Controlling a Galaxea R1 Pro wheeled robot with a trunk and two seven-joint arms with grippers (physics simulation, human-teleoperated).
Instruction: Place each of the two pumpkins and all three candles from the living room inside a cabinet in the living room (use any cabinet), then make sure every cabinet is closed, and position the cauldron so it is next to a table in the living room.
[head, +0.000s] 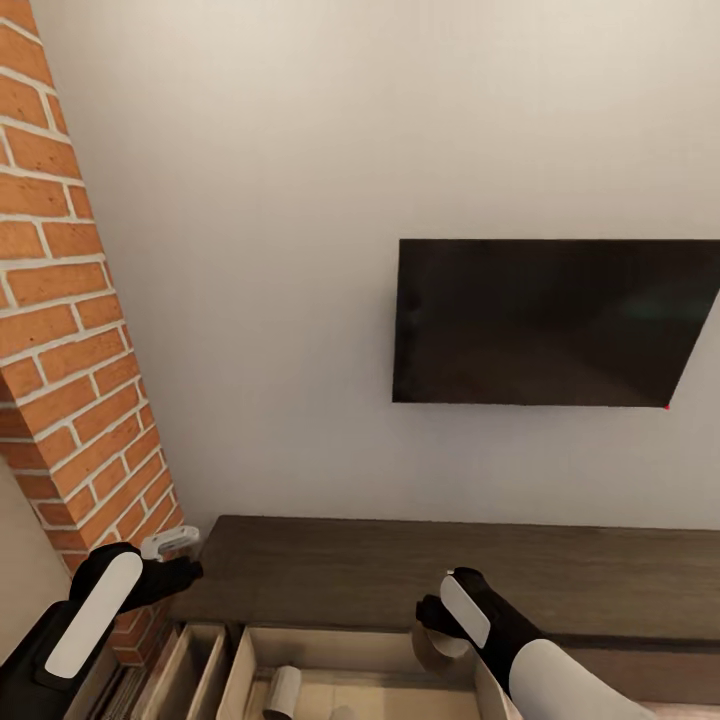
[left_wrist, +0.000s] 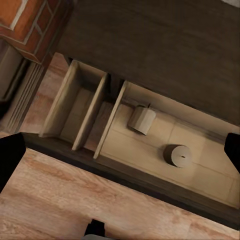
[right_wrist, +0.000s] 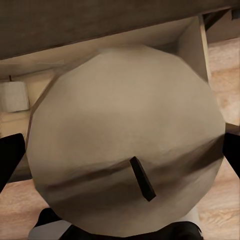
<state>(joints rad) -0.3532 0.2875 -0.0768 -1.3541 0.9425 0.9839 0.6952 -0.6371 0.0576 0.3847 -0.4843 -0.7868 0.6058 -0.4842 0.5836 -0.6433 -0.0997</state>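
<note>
The right tool (head: 440, 628) is clamped on a candle (right_wrist: 125, 145), held over the cabinet's (head: 400, 570) pulled-out drawer (left_wrist: 150, 145), probably for dropping it beside the two candles (left_wrist: 142, 120) already inside. The left tool (head: 180, 560) hangs spread wide, empty.

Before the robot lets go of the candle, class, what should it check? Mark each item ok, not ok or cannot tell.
1. Grip: the right claw is shut on the held candle, wick showing. Ok.
2. Target open: the big drawer of the cabinet is pulled out. Ok.
3. Room inside: a lying candle and an upright candle are in the drawer, with bare floor beside them. Ok.
4. Held candle fully over the drawer, not the room floor: cannot tell.
5. Left claw is open, empty and off by the brick column. Ok.
6. Cabinet closed: not ok, drawers are out.
</note>
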